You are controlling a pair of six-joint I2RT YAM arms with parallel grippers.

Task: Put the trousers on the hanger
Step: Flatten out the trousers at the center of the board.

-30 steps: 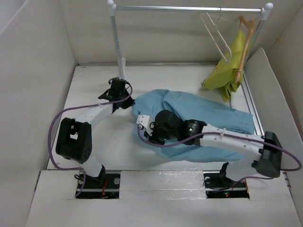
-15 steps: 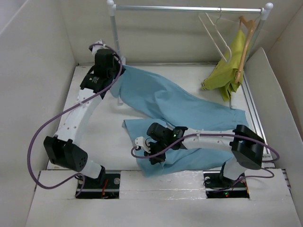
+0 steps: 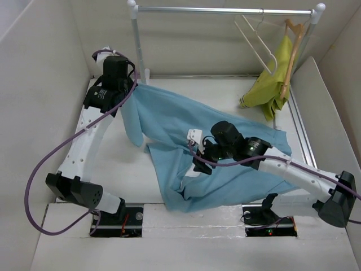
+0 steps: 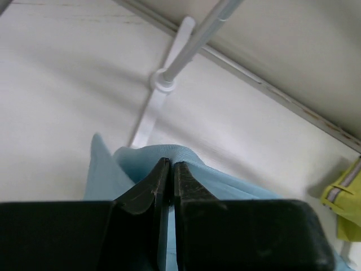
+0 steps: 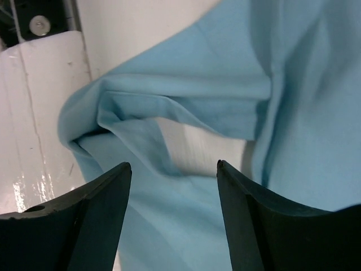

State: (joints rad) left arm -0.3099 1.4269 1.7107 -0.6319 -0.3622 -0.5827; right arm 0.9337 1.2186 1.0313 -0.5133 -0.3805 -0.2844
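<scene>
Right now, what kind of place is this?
Probably a robot test booth, not a home: plain white walls box in a white table, with a silver metal clothes rail and two bolted-down white arms.

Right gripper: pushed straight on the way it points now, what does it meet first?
The light blue soft fabric trousers: the open right gripper aims at a folded edge of them, though how far off is unclear.
</scene>
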